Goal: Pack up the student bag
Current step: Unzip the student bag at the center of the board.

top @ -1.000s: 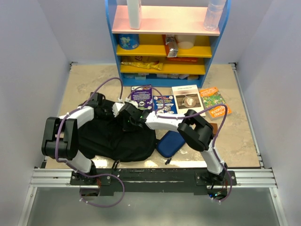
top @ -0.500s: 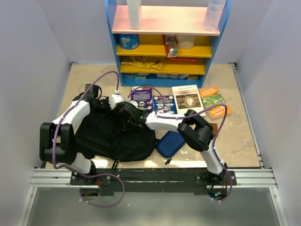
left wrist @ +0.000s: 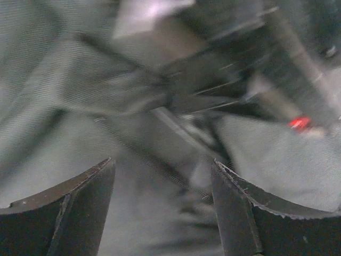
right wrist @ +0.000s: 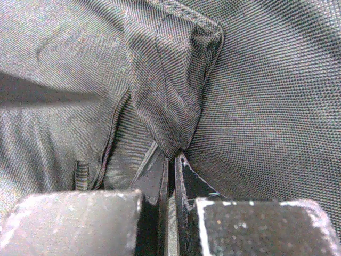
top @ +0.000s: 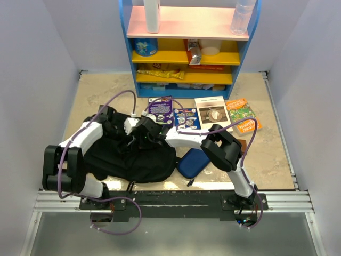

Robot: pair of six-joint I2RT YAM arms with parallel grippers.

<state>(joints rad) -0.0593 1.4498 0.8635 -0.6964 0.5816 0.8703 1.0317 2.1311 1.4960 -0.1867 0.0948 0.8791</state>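
The bag (top: 133, 160) lies slumped on the left half of the table (top: 93, 90), close to the arms' bases, a black heap with its top end pointing toward the shelf (top: 186, 50). Both arms reach in over that top end, which I take to be where the opening is.

The left gripper (left wrist: 162, 205) hangs just above the fabric with its jaws spread wide and nothing between them. Its own camera is badly blurred, so I cannot say what it is over, beyond grey cloth and a dark strap or zip line. I would guess it is lining up for a hold on the bag's edge.

Just to its right, the right gripper (right wrist: 171, 160) is squeezed nearly flat on a pinched fold of the bag's cloth beside a seam. The cloth rises into a small peak at the tips. That looks like a grip meant to lift or steady one side of the mouth while the other arm works.

Further right, a blue case (top: 193, 162) sits touching the bag's flank. Beyond it a row of books (top: 212, 112) lies flat in front of the shelf, apart from the bag. Nothing looks packed yet, so I judge this an early stage: getting the bag open.
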